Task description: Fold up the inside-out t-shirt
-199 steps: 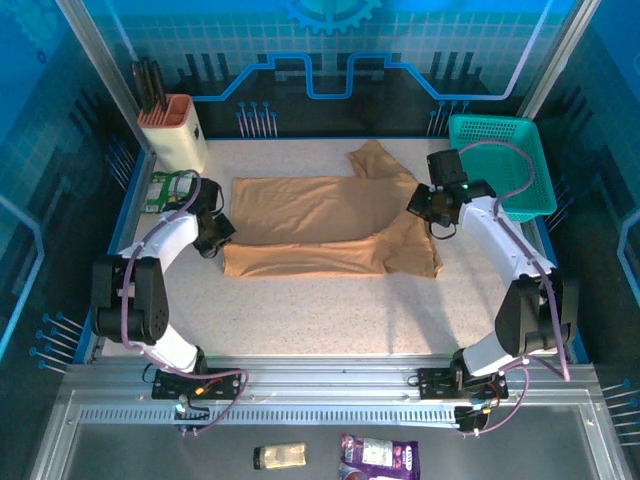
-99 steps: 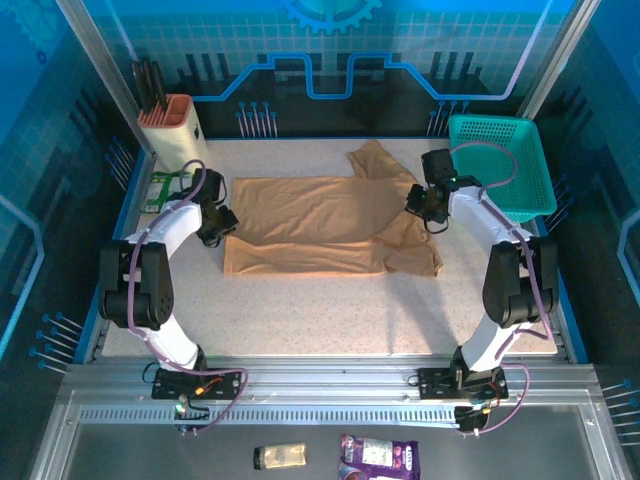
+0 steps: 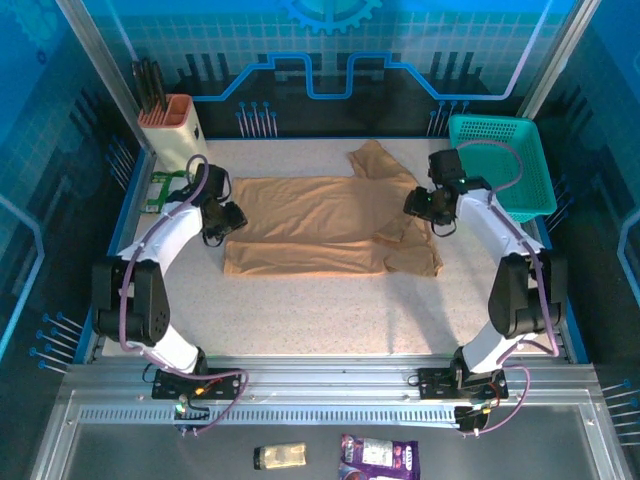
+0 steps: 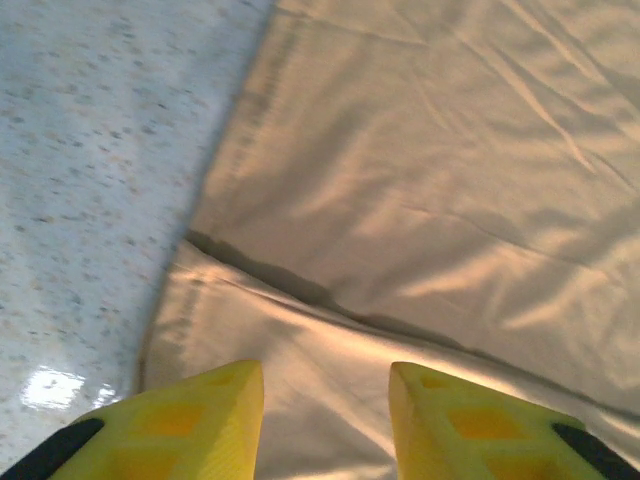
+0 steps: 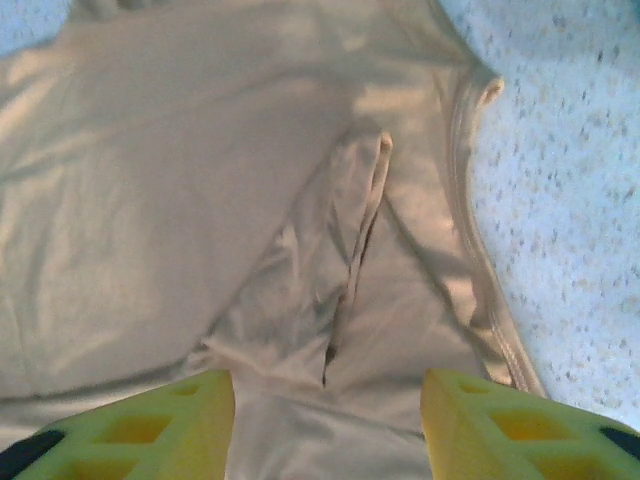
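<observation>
The inside-out t-shirt [image 3: 320,225] is tan and lies flat across the middle of the table, its near strip doubled over and one sleeve pointing to the back right. At the shirt's left edge, my left gripper [image 3: 226,217] is open. In the left wrist view, its yellow fingers [image 4: 190,425] stand apart just above the fabric fold [image 4: 420,180], and my left gripper [image 4: 325,425] holds nothing. My right gripper [image 3: 418,205] is open over the shirt's right end. In the right wrist view, my right gripper [image 5: 328,430] straddles a creased pleat of cloth [image 5: 345,230] without pinching it.
A knife block [image 3: 172,125] stands at the back left, with a green-and-white packet [image 3: 160,190] beside it. A teal basket [image 3: 500,165] sits at the back right, close to the right arm. Bare speckled tabletop [image 3: 330,310] lies in front of the shirt.
Both grippers have gone from shut to open and let go of the fabric. The left gripper has shifted a little toward the back; the shirt lies as it was.
</observation>
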Controlling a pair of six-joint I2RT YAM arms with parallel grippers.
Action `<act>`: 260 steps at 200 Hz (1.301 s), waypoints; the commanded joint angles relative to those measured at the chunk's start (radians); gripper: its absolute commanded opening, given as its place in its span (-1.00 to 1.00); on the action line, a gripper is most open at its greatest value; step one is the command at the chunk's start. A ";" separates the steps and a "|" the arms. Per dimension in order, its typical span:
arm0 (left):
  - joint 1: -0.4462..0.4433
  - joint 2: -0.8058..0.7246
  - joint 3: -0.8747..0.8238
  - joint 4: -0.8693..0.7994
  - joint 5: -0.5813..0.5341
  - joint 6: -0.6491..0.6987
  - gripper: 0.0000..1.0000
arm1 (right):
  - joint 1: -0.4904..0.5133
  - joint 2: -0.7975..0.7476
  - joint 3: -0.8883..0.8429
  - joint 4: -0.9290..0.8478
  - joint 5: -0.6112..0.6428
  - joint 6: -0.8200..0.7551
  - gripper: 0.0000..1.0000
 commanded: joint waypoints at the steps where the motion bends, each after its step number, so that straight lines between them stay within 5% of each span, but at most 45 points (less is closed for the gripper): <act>1: -0.045 -0.032 -0.089 -0.034 0.106 -0.010 -0.33 | -0.051 -0.046 -0.131 -0.046 -0.061 -0.037 -0.03; 51: -0.076 0.044 -0.215 -0.001 0.075 -0.040 -0.74 | -0.141 0.011 -0.258 0.033 -0.108 -0.094 -0.28; 106: -0.067 0.096 -0.226 -0.012 0.011 -0.022 -0.77 | -0.148 0.082 -0.238 0.068 -0.128 -0.123 -0.52; 142: -0.062 0.113 -0.228 -0.014 0.000 -0.023 -0.79 | -0.146 0.081 -0.200 0.052 -0.079 -0.130 -1.00; 260: -0.031 0.101 -0.257 -0.022 -0.026 -0.020 -0.80 | -0.148 0.190 -0.074 0.037 0.017 -0.185 -1.00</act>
